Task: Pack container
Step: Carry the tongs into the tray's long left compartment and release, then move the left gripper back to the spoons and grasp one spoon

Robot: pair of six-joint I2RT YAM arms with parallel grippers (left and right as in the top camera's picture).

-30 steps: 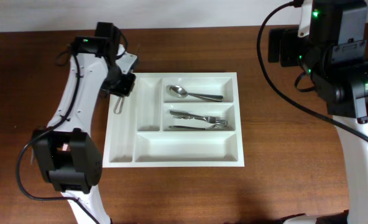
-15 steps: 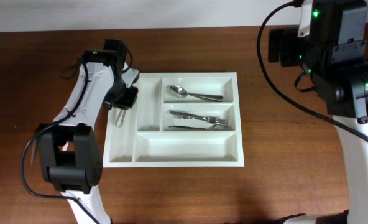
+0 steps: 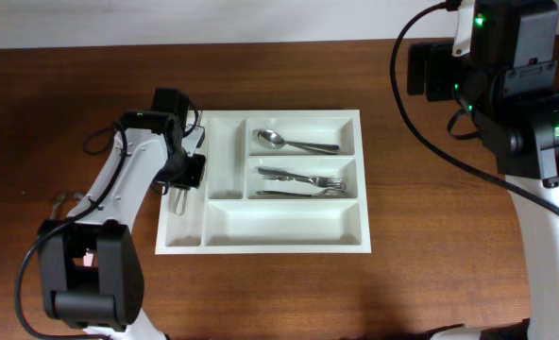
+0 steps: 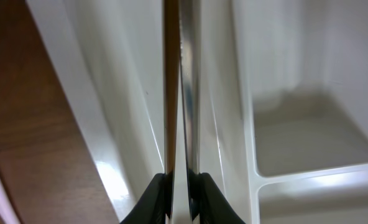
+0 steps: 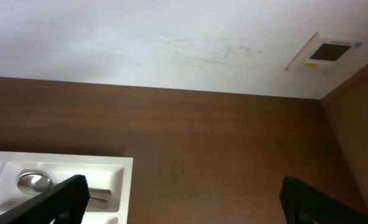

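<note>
Container (image 3: 261, 247): white five-compartment tray, flat on the brown table (image 3: 431, 246), centre of the overhead view, long sides running left-right. Contents: a spoon (image 3: 289, 142) in the far wide compartment and two forks (image 3: 303, 184) in the middle wide one; near wide compartment bare. Left gripper (image 4: 179, 186) sits over the tray's left edge, above the outermost narrow compartment. Its jaws are nearly closed, pinching a thin metal utensil (image 4: 181, 93) seen edge-on; type of utensil not discernible. The utensil runs along that narrow compartment; contact with the floor cannot be told. Right gripper (image 5: 183, 193) is raised at the far right, well apart from the tray, fingers spread fully, nothing between them.
</note>
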